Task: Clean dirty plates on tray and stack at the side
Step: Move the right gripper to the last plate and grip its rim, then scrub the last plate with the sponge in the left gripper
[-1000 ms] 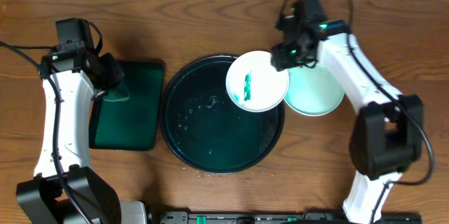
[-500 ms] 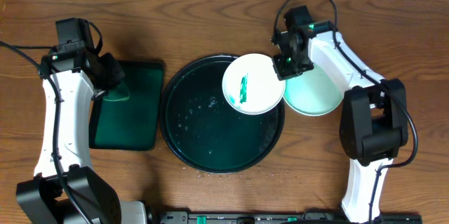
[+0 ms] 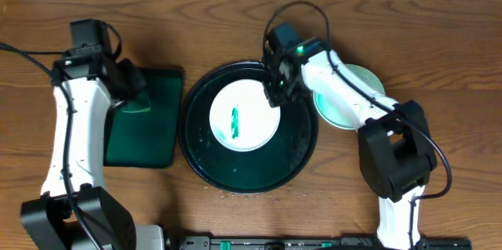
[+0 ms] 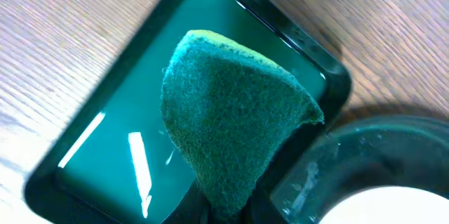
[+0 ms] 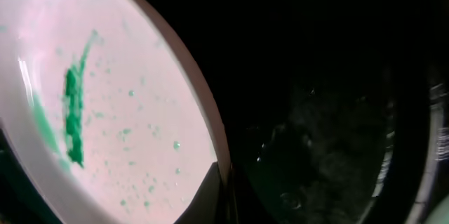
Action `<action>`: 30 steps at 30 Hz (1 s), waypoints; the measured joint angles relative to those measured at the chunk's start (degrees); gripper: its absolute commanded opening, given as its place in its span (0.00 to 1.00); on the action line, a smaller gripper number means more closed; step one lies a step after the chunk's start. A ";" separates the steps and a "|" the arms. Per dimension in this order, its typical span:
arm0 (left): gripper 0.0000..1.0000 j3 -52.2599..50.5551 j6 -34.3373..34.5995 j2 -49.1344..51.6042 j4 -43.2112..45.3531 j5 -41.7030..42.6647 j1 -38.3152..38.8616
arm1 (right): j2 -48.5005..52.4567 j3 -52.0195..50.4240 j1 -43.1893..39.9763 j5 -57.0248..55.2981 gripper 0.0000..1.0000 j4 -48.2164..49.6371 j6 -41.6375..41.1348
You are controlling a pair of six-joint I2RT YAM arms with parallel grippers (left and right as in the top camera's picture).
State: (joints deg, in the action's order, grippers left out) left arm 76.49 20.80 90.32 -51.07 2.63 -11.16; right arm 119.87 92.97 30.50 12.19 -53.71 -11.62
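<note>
A white plate (image 3: 243, 115) with a teal-green smear (image 3: 234, 123) lies near the middle of the round black tray (image 3: 249, 178). My right gripper (image 3: 276, 93) is shut on the plate's far right rim. In the right wrist view the rim of the plate (image 5: 105, 112) runs between the fingers of the right gripper (image 5: 224, 189), over the wet tray (image 5: 330, 112). A mint-green plate (image 3: 357, 107) rests on the table right of the tray, partly under my right arm. My left gripper (image 3: 129, 93) is shut on a green sponge (image 4: 235, 112).
Left of the black tray lies a dark green rectangular tray (image 3: 145, 136), and the sponge hangs over its upper part (image 4: 126, 147). Water drops speckle the black tray's floor (image 3: 216, 125). Brown wooden table (image 3: 235, 15) surrounds everything.
My right gripper has closed on the white plate and moved it left, from over the tray's right rim onto the tray's middle. The left arm has barely moved.
</note>
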 measured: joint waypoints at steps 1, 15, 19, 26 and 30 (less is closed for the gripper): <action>0.07 0.00 0.39 0.00 0.00 0.00 1.36 | 0.00 -1.40 0.04 0.11 0.01 1.55 -0.96; 0.07 -0.15 1.73 8.52 0.28 5.29 23.41 | 1.75 -4.33 -0.04 3.04 0.01 5.38 -5.68; 0.07 -0.94 2.58 15.13 0.66 9.49 27.41 | 1.77 -4.33 -0.09 3.41 0.01 5.33 -5.79; 0.07 -5.38 7.19 18.53 6.01 7.76 31.78 | 1.79 -4.33 -0.13 3.72 0.01 5.29 -5.79; 0.07 -8.87 10.29 17.79 10.16 5.95 32.37 | 2.27 -4.33 -0.13 3.50 0.01 5.31 -5.81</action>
State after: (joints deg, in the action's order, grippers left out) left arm 67.61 31.09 108.12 -40.91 8.58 21.21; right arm 122.15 88.64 30.37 15.68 -48.40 -17.43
